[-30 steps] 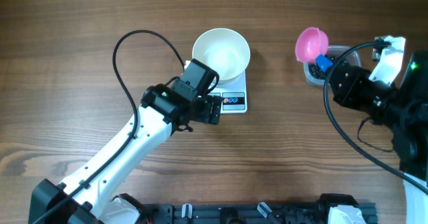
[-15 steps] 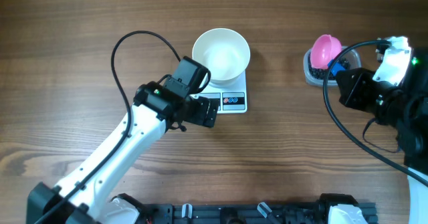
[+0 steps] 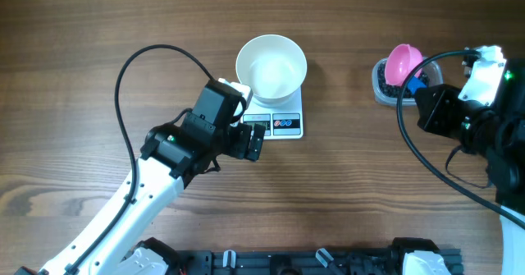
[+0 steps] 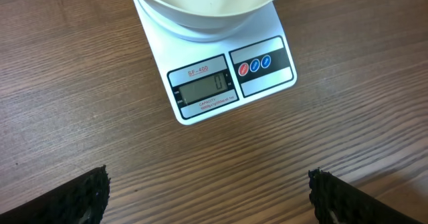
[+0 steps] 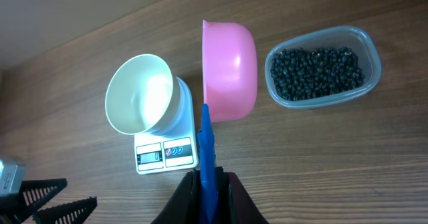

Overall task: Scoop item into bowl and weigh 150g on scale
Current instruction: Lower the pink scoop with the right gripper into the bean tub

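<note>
on the left, the left gripper hangs well above the wooden table just in front of the scale, its fingers spread wide apart and holding nothing; from its own camera the scale's display reads zero. the bowl sits on the scale's platform, upright, and its white inside is bare, so as far as the pictures show, no weighing has begun and the whole amount has yet to be added. further right, well apart from the scale, the pink scoop is poised at the near end of the clear tub, partly over it in the overhead view; no beads show in its cup, though only part of the inside can be seen. the item, a dark heap of small black beads, lies entirely in that tub. at the far right, the right gripper is clamped tight on the scoop's blue handle. judged from this, the setup is done: bowl placed, scale zeroed, scoop in hand. what is left is nearly everything: dipping into the beads, carrying loads across to the bowl, and topping up until the display shows the target weight.
</note>
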### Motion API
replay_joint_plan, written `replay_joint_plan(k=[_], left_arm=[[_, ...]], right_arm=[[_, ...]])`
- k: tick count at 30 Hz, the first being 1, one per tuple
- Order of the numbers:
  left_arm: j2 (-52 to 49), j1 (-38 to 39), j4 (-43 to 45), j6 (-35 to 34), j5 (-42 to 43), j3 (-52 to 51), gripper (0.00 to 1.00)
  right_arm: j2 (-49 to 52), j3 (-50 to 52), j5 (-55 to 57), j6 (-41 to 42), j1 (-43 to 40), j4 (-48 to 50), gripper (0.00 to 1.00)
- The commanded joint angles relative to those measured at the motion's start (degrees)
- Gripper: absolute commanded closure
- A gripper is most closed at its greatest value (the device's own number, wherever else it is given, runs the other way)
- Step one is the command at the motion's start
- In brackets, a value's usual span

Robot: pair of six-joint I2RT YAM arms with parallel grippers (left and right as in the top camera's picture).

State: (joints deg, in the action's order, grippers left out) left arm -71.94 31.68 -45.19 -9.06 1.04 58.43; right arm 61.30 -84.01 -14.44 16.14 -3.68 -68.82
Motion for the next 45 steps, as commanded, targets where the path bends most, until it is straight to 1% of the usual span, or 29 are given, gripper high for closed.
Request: replay_joint_plan(k=[1, 9, 11, 12, 14, 16, 17, 18, 23, 25, 27, 29, 30, 34, 35, 39, 45], left_arm=[[-0.2, -0.5, 0.3, 1.2, 0.4, -0.8, 0.00], [-0.2, -0.5, 0.9, 0.9, 0.4, -0.8, 0.00], [-0.2, -0.5, 0.8, 0.9, 0.5, -0.8, 0.00], [-0.2, -0.5, 0.8, 0.9, 0.5, -0.8, 0.00], [-0.2, -0.5, 0.8, 0.9, 0.5, -0.8, 0.00], [-0.2, -0.5, 0.8, 0.9, 0.5, -0.8, 0.00], [-0.2, -0.5, 0.8, 0.9, 0.5, -0.8, 0.00], [-0.2, -0.5, 0.8, 0.9, 0.5, -0.8, 0.00], [-0.2, -0.5, 0.8, 0.9, 0.5, -0.8, 0.00], [-0.2, -0.5, 0.8, 0.9, 0.5, -0.8, 0.00], [-0.2, -0.5, 0.8, 0.9, 0.5, -0.8, 0.00], [-0.2, -0.5, 0.8, 0.9, 0.4, -0.8, 0.00], [-0.2, -0.5, 0.8, 0.9, 0.5, -0.8, 0.00], [-0.2, -0.5, 0.8, 0.9, 0.5, -0.8, 0.00], [-0.2, -0.5, 0.8, 0.9, 0.5, -0.8, 0.00], [-0.2, -0.5, 0.8, 0.9, 0.4, -0.8, 0.00], [-0.2, -0.5, 0.8, 0.9, 0.5, -0.8, 0.00]], right_arm=[[0.3, -1.5, 1.1, -1.1, 0.0, 0.2, 0.96], [0.3, -1.5, 1.2, -1.1, 0.0, 0.7, 0.96], [0.3, -1.5, 5.2, -0.5, 0.0, 0.8, 0.96], [0.3, -1.5, 8.1, 1.2, 0.0, 1.0, 0.96], [0.5, -1.4, 17.2, 2.3, 0.0, 1.2, 0.96], [1.6, -1.4, 21.9, 1.8, 0.0, 1.3, 0.96], [2.8, -1.3, 24.6, 0.3, 0.0, 1.3, 0.96], [3.8, -0.9, 25.0, -1.9, 0.0, 1.5, 0.96], [10.3, -0.8, 24.9, -3.2, 0.0, 3.0, 0.96], [12.1, -0.8, 20.6, -11.0, -0.1, 5.4, 0.96], [13.2, -0.8, 18.2, -14.6, -1.0, 6.4, 0.96], [14.3, -0.8, 17.6, -20.8, -4.2, 5.1, 0.96], [15.1, -0.8, 15.5, -22.2, -6.4, 5.3, 0.96], [20.0, -0.8, 2.3, -30.8, -14.0, 5.7, 0.96], [21.4, -0.8, 0.7, -31.8, -14.2, 5.7, 0.96], [24.4, -0.8, 0.6, -32.4, -14.2, 5.8, 0.96], [26.3, -0.7, 3.5, -32.4, -14.2, 6.2, 0.96]])
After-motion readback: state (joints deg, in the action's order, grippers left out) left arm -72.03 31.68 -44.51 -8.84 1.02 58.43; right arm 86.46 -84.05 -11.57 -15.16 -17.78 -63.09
